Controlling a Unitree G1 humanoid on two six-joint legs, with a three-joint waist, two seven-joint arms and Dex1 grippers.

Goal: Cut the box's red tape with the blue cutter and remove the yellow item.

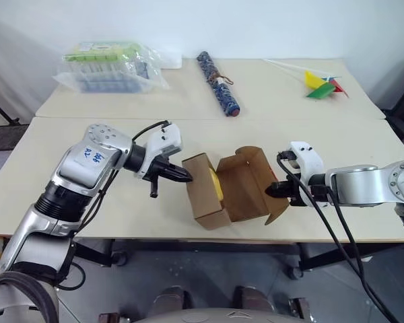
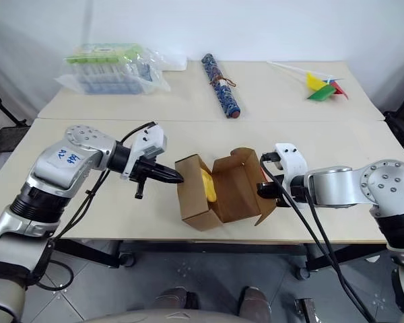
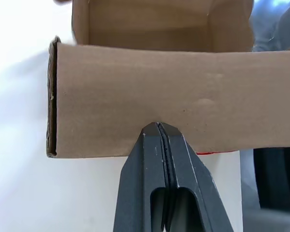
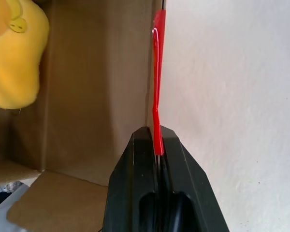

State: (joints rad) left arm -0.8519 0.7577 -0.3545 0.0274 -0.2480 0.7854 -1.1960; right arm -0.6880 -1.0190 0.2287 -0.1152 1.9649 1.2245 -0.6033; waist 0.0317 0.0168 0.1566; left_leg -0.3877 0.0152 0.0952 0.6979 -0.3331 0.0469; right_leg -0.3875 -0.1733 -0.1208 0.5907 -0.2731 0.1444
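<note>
Cardboard box [image 1: 212, 195] lies open, yellow item [image 1: 218, 187] inside; left gripper [image 1: 186, 176] jaws together touching its left wall; right gripper [image 1: 275, 190] clamped on flap's red tape [image 4: 157, 96].

the box [image 1: 219, 190] lies open on the table [image 1: 121, 202], the yellow item [image 1: 217, 188] inside.

The light is bright and even and seems to come from above, so the table [image 1: 87, 155] looks pale and the box [image 1: 209, 195] throws only a soft, short shadow beside it. In the left wrist view the table is washed out almost to pure white by glare, and the left gripper [image 3: 158, 126] close to the lens is slightly soft. In the right wrist view the yellow item [image 4: 14, 53] is out of focus, while the red tape [image 4: 158, 72] is sharper.
</note>
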